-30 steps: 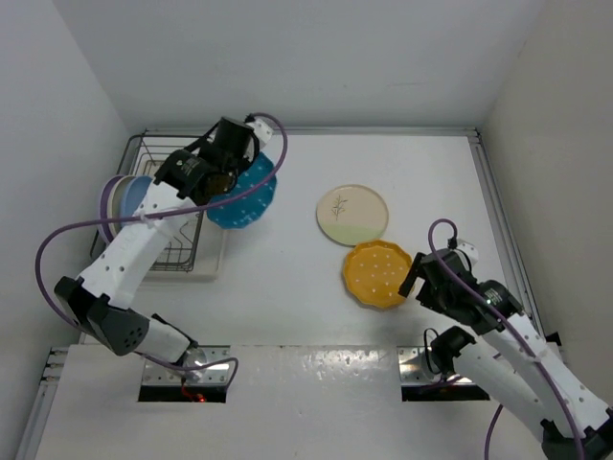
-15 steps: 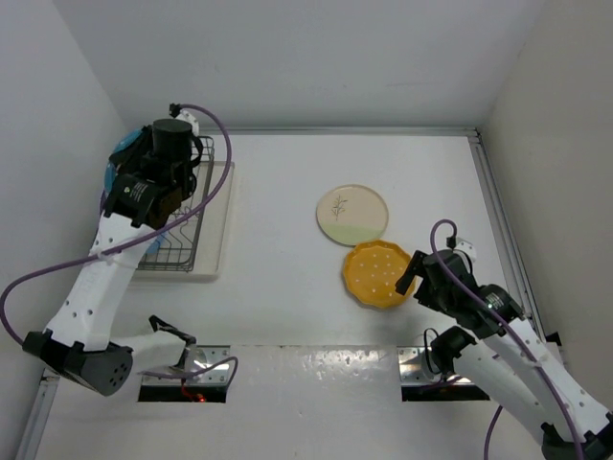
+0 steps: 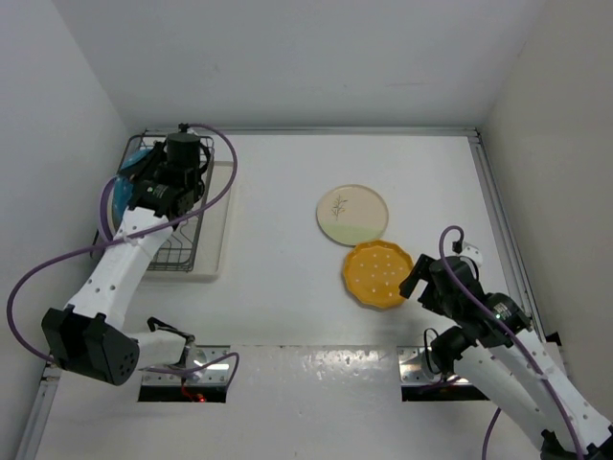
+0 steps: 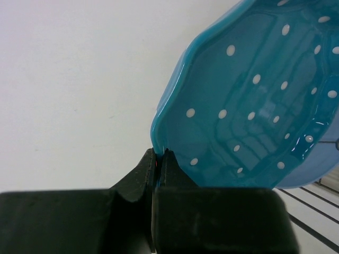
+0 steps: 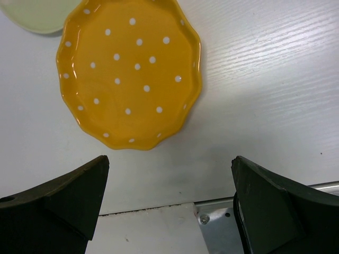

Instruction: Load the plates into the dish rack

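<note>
Left wrist cam shows the left gripper [image 4: 159, 159] pinching the teal plate [image 4: 254, 106] by its rim, overhead hides that; right gripper [image 5: 169, 159] gapes wide.

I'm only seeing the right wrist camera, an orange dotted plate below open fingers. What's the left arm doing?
Observer: The left gripper is shut on the rim of the teal plate.
Operator: Where is that plate now?
Observer: At the left side of the dish rack, which sits at the far left of the table.
Operator: How many plates lie flat on the table?
Observer: Two: your orange plate and the sprig plate just behind it.
</note>
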Tool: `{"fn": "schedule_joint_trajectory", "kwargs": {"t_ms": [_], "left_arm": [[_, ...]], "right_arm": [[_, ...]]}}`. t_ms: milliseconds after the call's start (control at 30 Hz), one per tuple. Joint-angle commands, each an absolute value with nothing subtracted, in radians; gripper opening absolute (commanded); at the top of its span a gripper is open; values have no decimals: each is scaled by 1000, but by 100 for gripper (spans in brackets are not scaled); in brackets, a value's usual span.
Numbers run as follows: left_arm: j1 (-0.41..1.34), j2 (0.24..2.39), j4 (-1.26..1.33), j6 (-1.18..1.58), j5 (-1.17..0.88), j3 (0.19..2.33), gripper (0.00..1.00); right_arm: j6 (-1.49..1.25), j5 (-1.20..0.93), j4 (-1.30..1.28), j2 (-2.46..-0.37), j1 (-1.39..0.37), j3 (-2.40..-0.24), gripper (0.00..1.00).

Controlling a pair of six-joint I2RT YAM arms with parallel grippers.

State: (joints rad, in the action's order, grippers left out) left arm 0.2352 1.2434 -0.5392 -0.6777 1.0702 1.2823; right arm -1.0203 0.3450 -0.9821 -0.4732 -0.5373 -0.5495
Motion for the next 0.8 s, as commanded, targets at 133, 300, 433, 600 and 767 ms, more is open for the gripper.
{"fn": "schedule_joint_trajectory", "kwargs": {"t_ms": [133, 300, 433, 600, 767], "left_arm": [[215, 1221, -385, -600, 1134, 1189, 0], [206, 1221, -285, -624, 1158, 1115, 0], [215, 1221, -264, -624, 1158, 1126, 0], [224, 1212, -177, -724, 1213, 1135, 0], [235, 1177, -26, -836, 1258, 1050, 0]], "right_arm": [[-1035, 377, -985, -466, -535, -543, 99], [-1043, 373, -986, -465, -535, -545, 99], [-1042, 380, -1000, -462, -535, -548, 99], [-1048, 379, -999, -457, -537, -540, 99], [-1046, 379, -989, -460, -537, -538, 99]]}}
